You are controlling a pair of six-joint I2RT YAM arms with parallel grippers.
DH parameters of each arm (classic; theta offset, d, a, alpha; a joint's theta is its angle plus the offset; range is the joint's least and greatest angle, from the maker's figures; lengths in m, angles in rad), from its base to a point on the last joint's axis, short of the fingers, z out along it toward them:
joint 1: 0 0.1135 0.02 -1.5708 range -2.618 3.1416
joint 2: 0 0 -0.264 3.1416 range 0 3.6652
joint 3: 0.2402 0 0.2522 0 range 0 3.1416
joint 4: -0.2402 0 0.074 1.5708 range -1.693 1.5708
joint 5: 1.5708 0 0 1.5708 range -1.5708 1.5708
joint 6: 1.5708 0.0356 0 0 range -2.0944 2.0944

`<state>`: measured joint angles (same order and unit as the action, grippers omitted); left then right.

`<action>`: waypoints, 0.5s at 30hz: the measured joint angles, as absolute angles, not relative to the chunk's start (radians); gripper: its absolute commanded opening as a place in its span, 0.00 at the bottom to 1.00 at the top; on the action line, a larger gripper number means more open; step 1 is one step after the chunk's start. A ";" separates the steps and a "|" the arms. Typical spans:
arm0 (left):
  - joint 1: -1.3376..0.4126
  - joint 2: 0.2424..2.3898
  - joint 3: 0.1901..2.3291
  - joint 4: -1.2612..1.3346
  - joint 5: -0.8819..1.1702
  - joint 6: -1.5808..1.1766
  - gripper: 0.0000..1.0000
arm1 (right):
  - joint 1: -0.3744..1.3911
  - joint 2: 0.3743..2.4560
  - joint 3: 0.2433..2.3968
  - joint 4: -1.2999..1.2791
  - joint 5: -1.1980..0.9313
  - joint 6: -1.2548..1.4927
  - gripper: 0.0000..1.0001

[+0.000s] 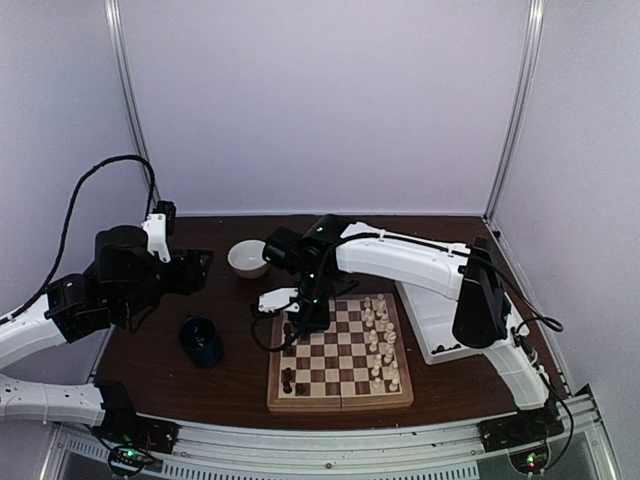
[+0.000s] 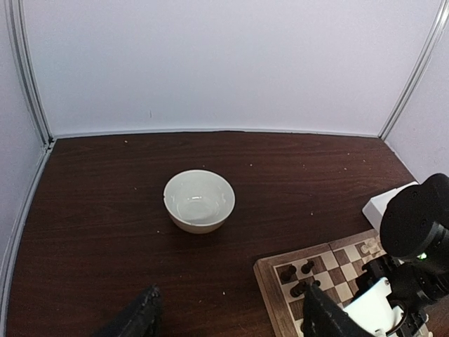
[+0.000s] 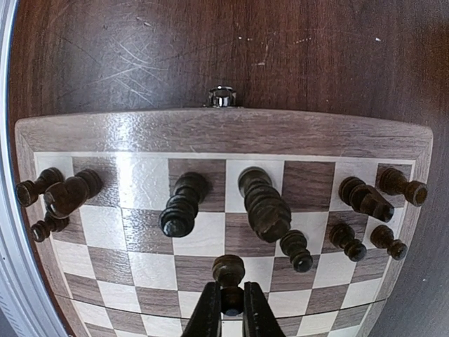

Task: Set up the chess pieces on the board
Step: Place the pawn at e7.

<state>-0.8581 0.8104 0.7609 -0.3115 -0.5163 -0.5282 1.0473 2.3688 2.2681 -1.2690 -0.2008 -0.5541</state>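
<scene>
Scratched dark wood tabletop point(image 2: 105, 210). Checkered wooden board point(image 3: 224, 130): turned dark pieces point(image 3: 266, 207) along its latch point(image 3: 222, 96) edge, cream pieces point(image 1: 380, 340) along the opposite edge. Right gripper point(image 3: 231, 309) pinches a dark pawn point(image 3: 229, 270) on the board. Left gripper point(image 2: 231, 319) wide, empty, off the board by a round white bowl point(image 2: 199, 201).

A dark brown table point(image 1: 230, 385) is seen, scratched and flecked with pale crumbs; a white bowl point(image 1: 247, 258) is set toward the far side, left of centre; a dark blue cup point(image 1: 202, 340) is placed nearer, left of the board point(image 1: 340, 400); the board is laid near the front edge; a white tray point(image 1: 422, 318) is set just beside its right edge.
</scene>
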 measured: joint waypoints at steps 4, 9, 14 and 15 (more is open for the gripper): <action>-0.858 0.811 0.760 -0.316 -0.516 -0.528 0.69 | 1.048 2.379 2.273 -1.268 -0.200 -0.554 0.04; -0.858 0.812 0.758 -0.316 -0.516 -0.528 0.69 | 1.048 2.398 2.273 -1.268 -0.200 -0.554 0.05; -0.858 0.813 0.757 -0.316 -0.517 -0.528 0.69 | 1.048 2.415 2.273 -1.266 -0.192 -0.553 0.05; -0.858 0.813 0.757 -0.316 -0.517 -0.528 0.69 | 1.048 2.417 2.273 -1.264 -0.187 -0.554 0.06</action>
<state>-0.8581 0.8135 0.7574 -0.3157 -0.5167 -0.5278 1.0481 2.4172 2.2730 -1.2644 -0.1871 -0.5537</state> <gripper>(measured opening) 0.690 0.106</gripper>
